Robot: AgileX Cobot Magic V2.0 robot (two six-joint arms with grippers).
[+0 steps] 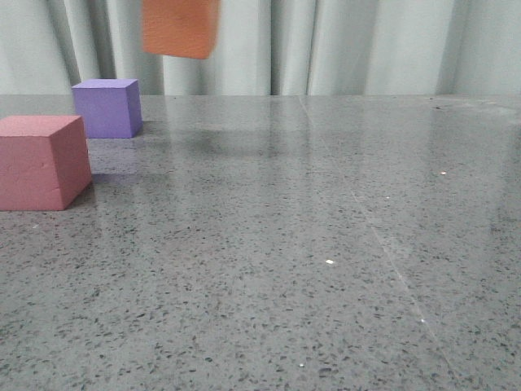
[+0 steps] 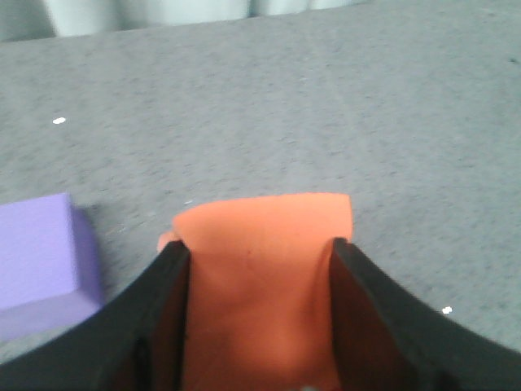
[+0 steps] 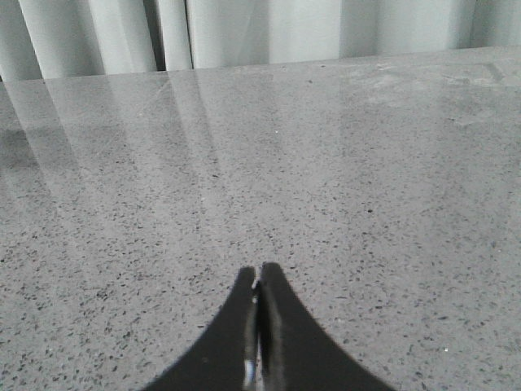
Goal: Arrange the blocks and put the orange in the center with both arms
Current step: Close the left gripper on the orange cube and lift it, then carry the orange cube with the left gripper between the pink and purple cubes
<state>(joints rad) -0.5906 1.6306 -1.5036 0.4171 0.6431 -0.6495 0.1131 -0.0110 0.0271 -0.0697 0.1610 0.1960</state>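
Hanging clear of the tabletop (image 1: pixel 326 244), the orange cube (image 1: pixel 180 28) is seen at the top edge of the front view, cut off by the frame, with open air between its lower face and the stone. In the left wrist view the cube is pinched between the two black fingers (image 2: pixel 163 326) of the left gripper (image 2: pixel 260 261), one finger pressed against each side face; the cube's far edge projects beyond the fingertips. The purple cube (image 1: pixel 107 107) is recorded at the far left of the table, resting flat, near the rear edge where the curtain (image 1: pixel 366 45) begins. The pink-red cube (image 1: pixel 42 161) sits nearer the camera, just in front of the purple one and apart from it by a narrow gap; its left side is cropped by the frame. Both resting cubes lie to the left of the lifted cube. The right gripper (image 3: pixel 259 281) is noted over bare stone, its fingertips pressed together with nothing between them. Unobstructed speckled grey surface is observed from the centre across to the right edge of the table. A faint scratch line (image 1: pixel 391 261) is noted running diagonally across that surface.
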